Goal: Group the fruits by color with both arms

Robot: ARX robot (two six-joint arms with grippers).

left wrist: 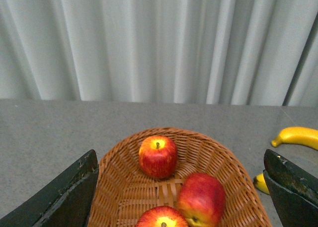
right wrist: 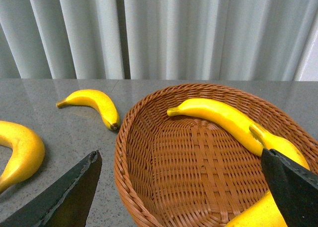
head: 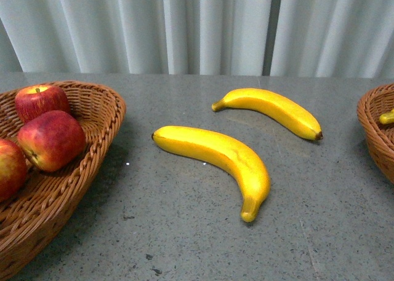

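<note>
Fruits left to sort are the near banana (head: pixel 218 155) and far banana (head: pixel 271 109) mid-worktop, so the right gripper (right wrist: pixel 179 157), apart like the left gripper (left wrist: pixel 180 155), probably reaches next.

Soft, even light in all three views. Faint shadows under the bananas (head: pixel 221 155) on the counter (head: pixel 184 232); the apples (head: pixel 52 139) shine a little. Focus sharp, slight grain.
</note>
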